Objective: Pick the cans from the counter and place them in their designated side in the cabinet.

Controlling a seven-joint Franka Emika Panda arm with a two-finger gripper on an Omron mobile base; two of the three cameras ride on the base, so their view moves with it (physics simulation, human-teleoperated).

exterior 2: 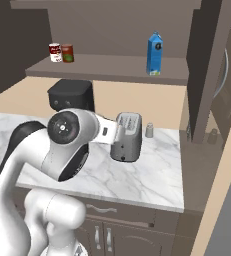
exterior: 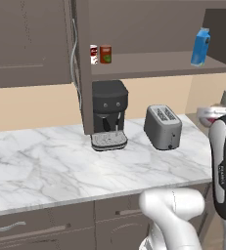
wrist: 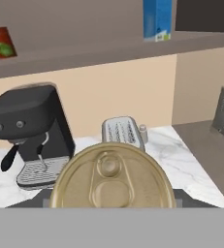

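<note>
A can with a gold pull-tab lid [wrist: 113,181] sits right in front of the hand camera, and my gripper [wrist: 112,202] is shut on it; dark finger parts flank it on both sides. Its side colours are hidden. It hangs above the white marble counter [exterior: 46,166], level with the toaster. On the left end of the cabinet shelf [exterior: 148,66] stands a dark red-brown can with a green patch [exterior: 105,54], also seen as the red-brown can [exterior 2: 67,53] [wrist: 2,42], touching a slim white can with red marks [exterior: 94,54].
A black coffee machine [exterior: 108,114] and a silver toaster [exterior: 163,127] stand on the counter under the shelf, with a small shaker [exterior 2: 149,130] beside the toaster. A blue carton [exterior: 200,47] stands at the shelf's right end. The open cabinet door with its metal handle [exterior: 74,53] juts out left of the cans.
</note>
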